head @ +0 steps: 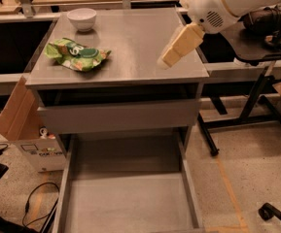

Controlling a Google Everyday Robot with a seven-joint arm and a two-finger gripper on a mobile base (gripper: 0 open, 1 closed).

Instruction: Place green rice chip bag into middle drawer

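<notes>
well clear of the crinkled green rice chip bag (78,55), tan gripper (167,59) hangs open.

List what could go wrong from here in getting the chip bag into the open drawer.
The gripper hangs over the right side of the cabinet top, far from the chip bag at the left; a sweep might push the bag off.
The bowl behind it might get knocked.
Released early, the bag could miss the open drawer below.

Dim, warm light falls from above, leaving a soft sheen across the middle of the worktop (130,38). The claw (169,58), over its right edge, looks blurred.
</notes>
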